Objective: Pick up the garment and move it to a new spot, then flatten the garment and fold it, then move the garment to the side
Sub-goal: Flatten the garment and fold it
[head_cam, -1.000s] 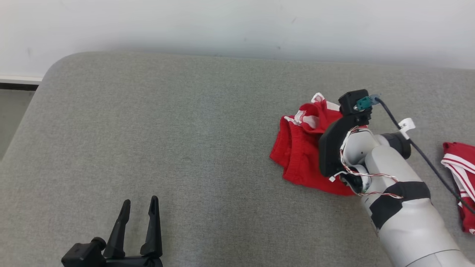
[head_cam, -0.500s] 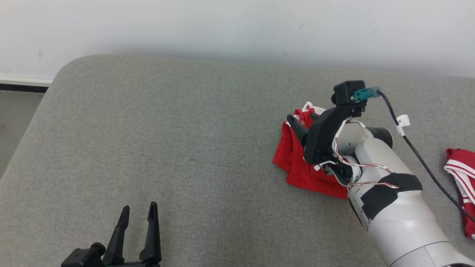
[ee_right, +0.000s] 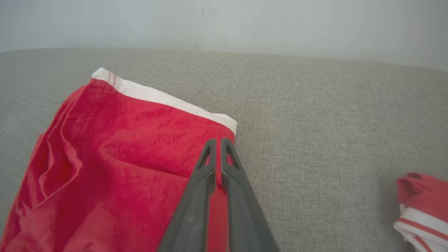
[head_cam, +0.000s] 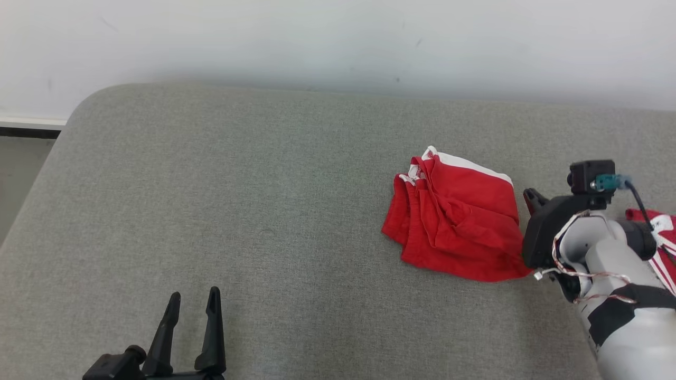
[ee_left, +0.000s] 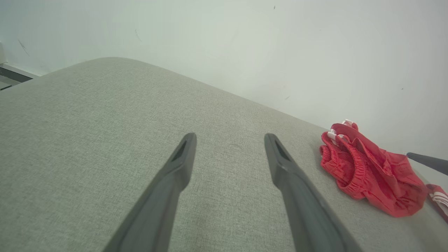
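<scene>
Garment [head_cam: 459, 227] — red | second garment [ee_right: 418, 199] | left tool [head_cam: 194, 293] spread | right tool [ee_right: 217, 140] closed

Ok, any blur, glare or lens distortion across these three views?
Head view: even, soft light, no glare, crumpled red garment with white trim sharp. Left wrist view: the wide-angle lens bows the far edge of the grey fabric cushion; the open left gripper looks stretched. Right wrist view: the right gripper blurs towards the lens.

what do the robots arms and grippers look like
The left gripper and right gripper each have two long dark fingers with slotted tips. The right forearm is pale grey with a black band, twisted red-white wires, a black camera box with teal plug and dark cable.
</scene>
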`<state>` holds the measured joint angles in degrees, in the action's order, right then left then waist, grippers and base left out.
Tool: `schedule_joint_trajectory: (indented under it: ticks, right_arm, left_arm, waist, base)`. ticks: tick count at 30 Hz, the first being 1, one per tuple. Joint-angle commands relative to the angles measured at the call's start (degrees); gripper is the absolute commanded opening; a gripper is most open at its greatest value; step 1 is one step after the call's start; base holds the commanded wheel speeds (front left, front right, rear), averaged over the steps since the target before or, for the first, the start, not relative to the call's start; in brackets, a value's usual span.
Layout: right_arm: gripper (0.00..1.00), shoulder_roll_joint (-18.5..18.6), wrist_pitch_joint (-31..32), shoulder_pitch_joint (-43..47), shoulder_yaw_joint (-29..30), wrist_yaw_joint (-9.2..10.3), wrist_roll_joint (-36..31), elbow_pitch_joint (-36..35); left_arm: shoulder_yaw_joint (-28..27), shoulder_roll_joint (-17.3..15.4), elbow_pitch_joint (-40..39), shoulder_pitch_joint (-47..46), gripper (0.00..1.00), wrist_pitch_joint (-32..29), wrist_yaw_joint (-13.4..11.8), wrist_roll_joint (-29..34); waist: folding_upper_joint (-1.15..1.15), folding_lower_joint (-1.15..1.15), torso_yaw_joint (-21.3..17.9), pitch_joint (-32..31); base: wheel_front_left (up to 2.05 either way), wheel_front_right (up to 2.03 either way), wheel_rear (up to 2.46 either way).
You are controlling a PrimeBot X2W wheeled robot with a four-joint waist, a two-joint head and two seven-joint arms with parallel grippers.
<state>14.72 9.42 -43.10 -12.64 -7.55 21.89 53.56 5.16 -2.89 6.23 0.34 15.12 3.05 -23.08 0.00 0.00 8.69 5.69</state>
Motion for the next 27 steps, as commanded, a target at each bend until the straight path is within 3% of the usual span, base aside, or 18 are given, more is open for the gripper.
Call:
schedule_joint_trajectory:
  ticks: [1,7,14,23,27]
  right_arm:
    - [0.00,-0.26,-1.43,0.95,0.01,0.16,-0.72,0.25]
    - [0.00,-5.34,-5.34,2.25,-2.75,0.16,-2.61,1.54]
    - [0.00,-10.38,-3.85,3.83,-13.11,0.16,-1.15,0.58]
    - [0.00,-11.21,-2.14,6.70,-26.43,0.16,6.33,-4.59]
    - [0.00,-9.64,-5.41,7.29,-25.95,0.16,10.79,-8.90]
  left_arm:
    - [-0.28,-0.01,-0.28,-0.23,1.00,-0.01,0.19,0.65]
    - [-1.14,0.00,-0.13,-1.17,1.00,-0.01,0.30,1.08]
    - [-1.34,-0.01,0.27,-1.18,1.00,-0.01,0.67,1.05]
    - [-1.55,-0.01,0.43,-0.15,1.00,-0.01,0.38,1.05]
    - [-2.32,-0.01,0.30,0.54,1.00,-0.01,0.05,1.33]
  waist:
    - [0.00,0.00,-0.21,0.48]
    - [0.00,0.00,-0.67,1.19]
    - [0.00,0.00,-0.58,0.72]
    - [0.00,0.00,-0.99,-0.73]
    - [0.00,0.00,-2.09,-1.88]
  base:
    - [0.00,0.00,0.00]
    - [0.00,0.00,0.00]
    - [0.00,0.00,0.00]
    - [0.00,0.00,0.00]
    - [0.00,0.00,0.00]
